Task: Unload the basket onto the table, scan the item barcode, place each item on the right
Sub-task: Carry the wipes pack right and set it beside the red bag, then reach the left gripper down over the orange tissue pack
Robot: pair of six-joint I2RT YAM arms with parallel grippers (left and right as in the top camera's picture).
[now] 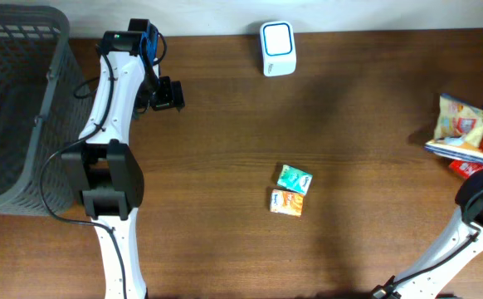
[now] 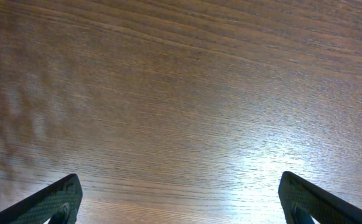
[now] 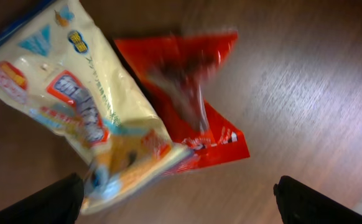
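The wooden table (image 1: 225, 166) spreads under both my arms, and a grey mesh basket (image 1: 13, 108) fills its left end. My left arm (image 1: 113, 124) reaches away from its base along the basket's side, folding at the top so that my left gripper (image 1: 168, 95) points down. In the left wrist view that gripper (image 2: 181, 199) hangs over bare wood, its fingers spread wide with nothing between them.

My right arm (image 1: 474, 216) rises from the lower right toward the table's right edge. My right gripper (image 3: 181, 202) is spread wide too, pinching nothing. Just ahead of its fingers lies a yellow snack bag (image 3: 88, 106), overlapping a red packet (image 3: 199, 106).

The white barcode scanner (image 1: 277, 48) stands at the far edge, well apart from both. Mid-table, a small green packet (image 1: 295, 178) touches an orange one (image 1: 286, 203).
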